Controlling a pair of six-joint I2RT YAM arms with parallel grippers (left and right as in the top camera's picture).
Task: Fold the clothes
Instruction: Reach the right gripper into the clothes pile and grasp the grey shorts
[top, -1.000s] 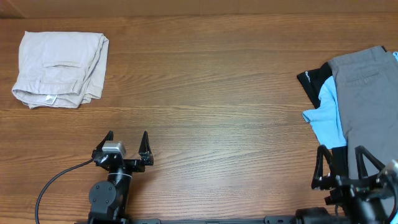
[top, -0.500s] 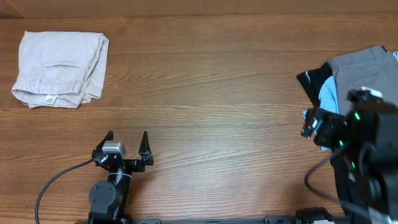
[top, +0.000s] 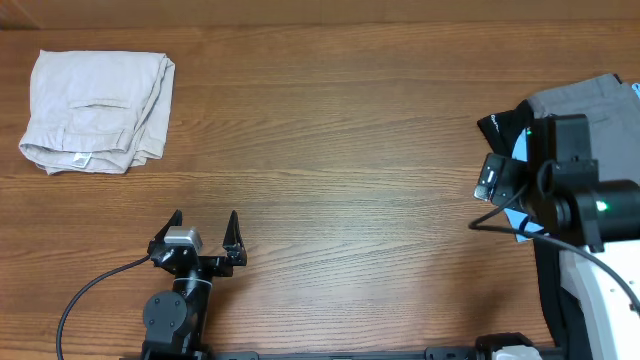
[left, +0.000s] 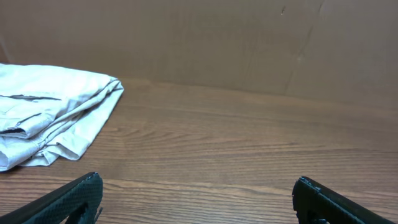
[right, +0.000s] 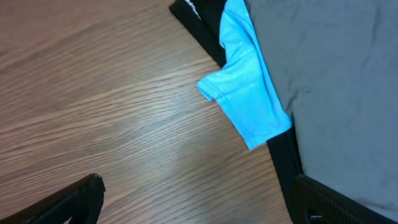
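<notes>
The grey shorts (top: 600, 95) lie at the table's (top: 350, 150) right edge, atop a light blue T-shirt (right: 249, 93) and a black garment (right: 199, 22). The right gripper (right: 196, 196) hangs above this pile's edge, jaws wide apart and empty. The left gripper (top: 205, 228) is likewise open, holding nothing.

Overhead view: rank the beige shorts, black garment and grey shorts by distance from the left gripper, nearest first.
1. Beige shorts, far left corner, nearest the left gripper.
2. Black garment, right side.
3. Grey shorts, far right edge.
</notes>
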